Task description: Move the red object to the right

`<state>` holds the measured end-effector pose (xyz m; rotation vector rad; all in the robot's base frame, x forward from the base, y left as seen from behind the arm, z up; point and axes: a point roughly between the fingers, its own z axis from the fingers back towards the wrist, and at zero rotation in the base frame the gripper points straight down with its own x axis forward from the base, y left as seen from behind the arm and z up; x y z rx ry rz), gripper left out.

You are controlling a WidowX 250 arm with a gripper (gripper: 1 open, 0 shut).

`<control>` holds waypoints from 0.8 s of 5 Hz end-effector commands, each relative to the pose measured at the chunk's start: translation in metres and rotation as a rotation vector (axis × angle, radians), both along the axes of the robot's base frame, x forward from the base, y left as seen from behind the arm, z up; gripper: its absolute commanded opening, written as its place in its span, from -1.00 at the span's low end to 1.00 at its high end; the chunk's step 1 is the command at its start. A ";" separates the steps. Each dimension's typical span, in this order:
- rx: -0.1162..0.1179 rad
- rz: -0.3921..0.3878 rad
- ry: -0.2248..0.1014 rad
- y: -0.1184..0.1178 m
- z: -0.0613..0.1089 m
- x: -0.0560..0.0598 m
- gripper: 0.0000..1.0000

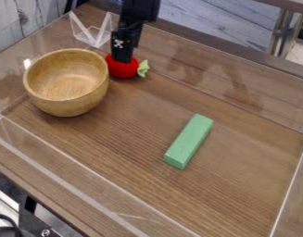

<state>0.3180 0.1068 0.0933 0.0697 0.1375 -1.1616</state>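
Flanking the red object [124,67]: wooden bowl [67,81].

Hand [124,46] hides red object [121,67] top

The bowl [67,81] is crowding the fruit [121,67] from the left; to its right bare tabletop [228,88] is lying open, the green block [188,141] sitting well apart, nearer the camera.

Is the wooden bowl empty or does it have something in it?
Empty. The wooden bowl shows only bare wood inside; the red object sits on the table beside it.
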 end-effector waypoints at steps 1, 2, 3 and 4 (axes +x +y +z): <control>0.020 -0.061 -0.047 0.015 -0.001 0.007 1.00; 0.014 -0.166 -0.067 0.016 -0.011 0.005 1.00; 0.009 -0.243 -0.102 0.015 -0.016 0.007 1.00; 0.002 -0.201 -0.130 0.016 -0.014 0.013 1.00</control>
